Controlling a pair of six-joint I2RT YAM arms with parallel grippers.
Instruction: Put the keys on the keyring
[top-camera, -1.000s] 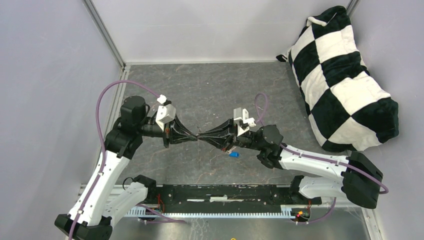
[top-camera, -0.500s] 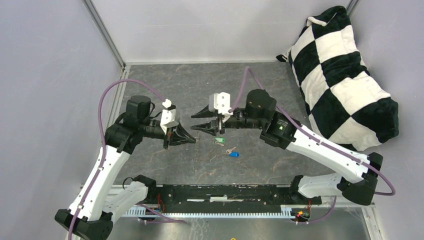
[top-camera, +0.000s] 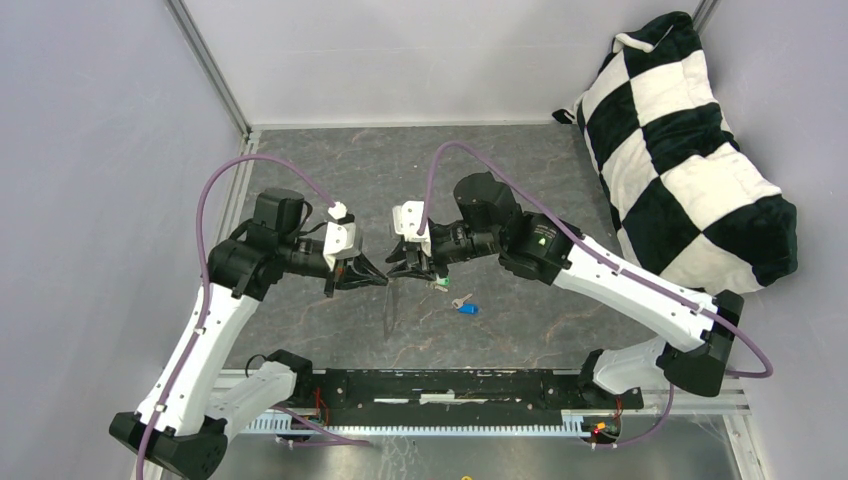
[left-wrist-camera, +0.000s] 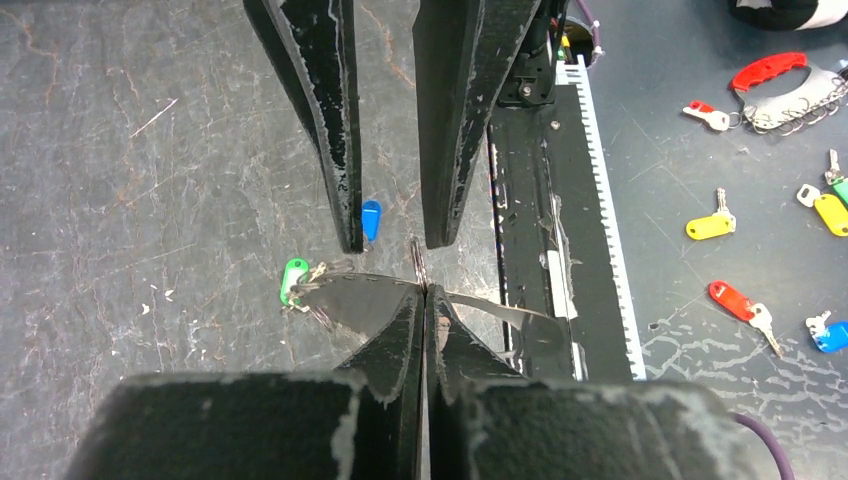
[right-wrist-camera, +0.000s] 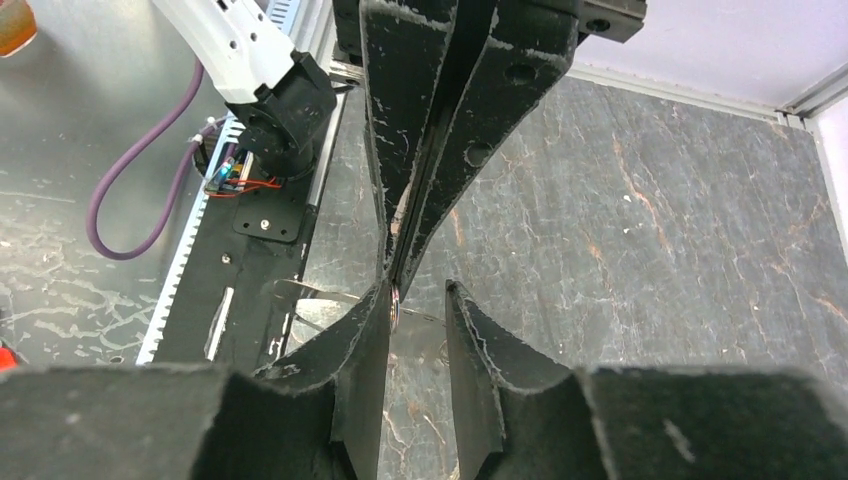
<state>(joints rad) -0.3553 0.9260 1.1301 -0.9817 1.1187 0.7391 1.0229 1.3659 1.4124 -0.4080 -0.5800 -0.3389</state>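
Observation:
My left gripper (top-camera: 385, 283) is shut on the keyring (left-wrist-camera: 418, 262), a thin metal ring seen edge-on that sticks out just past its closed tips (left-wrist-camera: 425, 292). My right gripper (top-camera: 398, 268) faces it, open. Its fingers (left-wrist-camera: 325, 120) straddle the ring's line, and one pad (right-wrist-camera: 380, 310) sits right beside the keyring (right-wrist-camera: 396, 303). The keys lie on the table below. The green-headed key (top-camera: 439, 285) (left-wrist-camera: 293, 280) is nearest the grippers. The blue-headed key (top-camera: 466, 307) (left-wrist-camera: 371, 218) lies a little nearer the arm bases. Neither key is held.
A black-and-white checkered cushion (top-camera: 690, 150) fills the back right corner. A black rail (top-camera: 450, 385) runs along the near edge. Beyond it lie several loose tagged keys, among them a yellow key (left-wrist-camera: 710, 226) and a red key (left-wrist-camera: 735, 297). Grey walls enclose the table.
A second ago the two grippers met tip to tip. The right gripper opened and drew back, the green key appeared on the table, and the right gripper has now moved back to the left's tips.

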